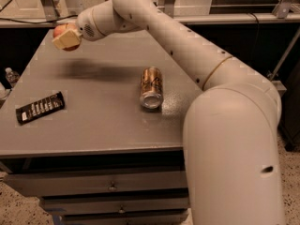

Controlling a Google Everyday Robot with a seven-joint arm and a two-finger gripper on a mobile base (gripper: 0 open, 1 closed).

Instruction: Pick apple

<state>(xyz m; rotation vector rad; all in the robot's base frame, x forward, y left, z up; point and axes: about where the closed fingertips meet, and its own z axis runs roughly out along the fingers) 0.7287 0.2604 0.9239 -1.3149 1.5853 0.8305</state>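
The red-orange apple (pixel 61 32) is held in my gripper (pixel 66 38) at the far left of the grey table (pixel 93 121). The cream fingers (pixel 65 40) are closed around the apple and hide most of it. The apple hangs above the table surface, with a dark shadow on the tabletop below and to its right. My white arm reaches from the lower right across the table to it.
A copper-coloured drink can (pixel 152 86) lies on its side near the table's middle. A black snack bar wrapper (pixel 40 108) lies at the front left. A small water bottle (pixel 11 76) stands off the table's left edge. Drawers are below the tabletop.
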